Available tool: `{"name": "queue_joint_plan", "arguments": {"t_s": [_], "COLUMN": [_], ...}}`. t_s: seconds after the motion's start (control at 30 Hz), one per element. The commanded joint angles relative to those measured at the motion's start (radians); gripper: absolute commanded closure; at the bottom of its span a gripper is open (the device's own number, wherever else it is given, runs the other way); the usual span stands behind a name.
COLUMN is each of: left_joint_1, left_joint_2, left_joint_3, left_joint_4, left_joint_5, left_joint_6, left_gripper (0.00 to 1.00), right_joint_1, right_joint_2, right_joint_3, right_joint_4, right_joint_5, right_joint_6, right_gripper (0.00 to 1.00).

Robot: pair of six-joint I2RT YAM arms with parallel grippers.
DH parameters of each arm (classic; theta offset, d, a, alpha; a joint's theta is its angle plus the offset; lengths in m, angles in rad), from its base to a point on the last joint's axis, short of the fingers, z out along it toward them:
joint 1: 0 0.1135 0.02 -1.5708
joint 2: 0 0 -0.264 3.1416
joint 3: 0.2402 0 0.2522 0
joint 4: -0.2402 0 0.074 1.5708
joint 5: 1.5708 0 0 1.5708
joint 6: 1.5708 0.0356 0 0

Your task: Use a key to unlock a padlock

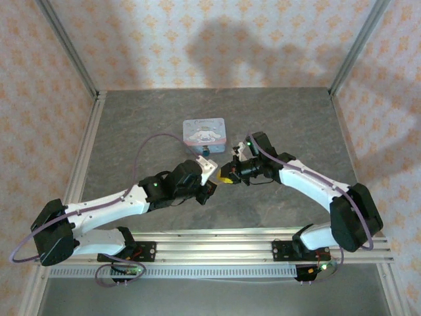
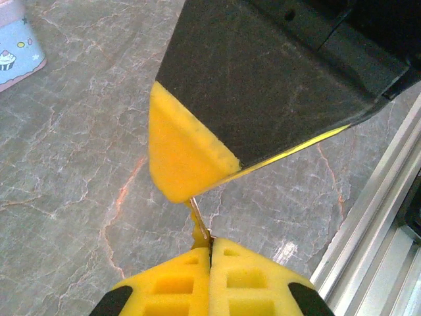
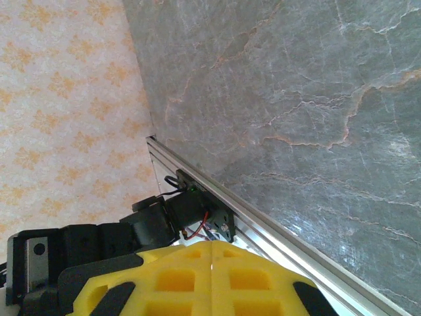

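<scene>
My left jaws are fully closed, pads [image 2: 174, 286] pressed face to face; they pinch the key [image 2: 199, 222], a thin pale metal strip standing out from the seam between the pad tips. The key's outer end runs up to the yellow pad [image 2: 176, 155] of my right jaws, which enter the left wrist view from above; the pad tip meets that end of the key, but whether the right jaws grip it cannot be told. My right jaws are also closed, their pads [image 3: 172, 280] meeting along a straight seam; nothing is visible between them in the right wrist view. In the overhead view both jaws meet tip to tip over the grey marbled counter [image 1: 296, 125], near its middle. The padlock [image 1: 206, 151], small and dark blue, hangs just beyond that meeting point, on the near side of the pale-blue tin [image 1: 204, 131]. An aluminium rail [image 2: 368, 224] borders the counter; a patterned wall [image 3: 59, 99] rises beyond it.
</scene>
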Motion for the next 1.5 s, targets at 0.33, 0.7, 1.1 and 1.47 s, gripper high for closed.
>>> {"name": "queue_joint_plan", "arguments": {"t_s": [0.33,0.7,1.1,1.47], "left_joint_1": [0.024,0.03,0.051,0.06], "left_joint_2": [-0.044,-0.04,-0.035,-0.07], "left_joint_3": [-0.022,-0.015,-0.018,-0.044], "left_joint_4": [0.027,0.026,0.036,0.026], "left_joint_5": [0.002,0.001,0.018,0.003], "left_joint_6": [-0.017,-0.013,-0.02,-0.032], "left_gripper": [1.0,1.0,1.0,0.97], "right_joint_1": [0.009,0.016,0.039,0.038], "right_joint_2": [-0.054,-0.023,0.004,-0.008], "right_joint_3": [0.0,0.012,0.017,0.005], "right_joint_4": [-0.033,-0.017,0.004,0.077], "right_joint_5": [0.096,0.063,0.059,0.099], "right_joint_6": [-0.048,-0.048,-0.047,-0.063], "right_gripper": [0.6,0.66,0.96,1.0]}}
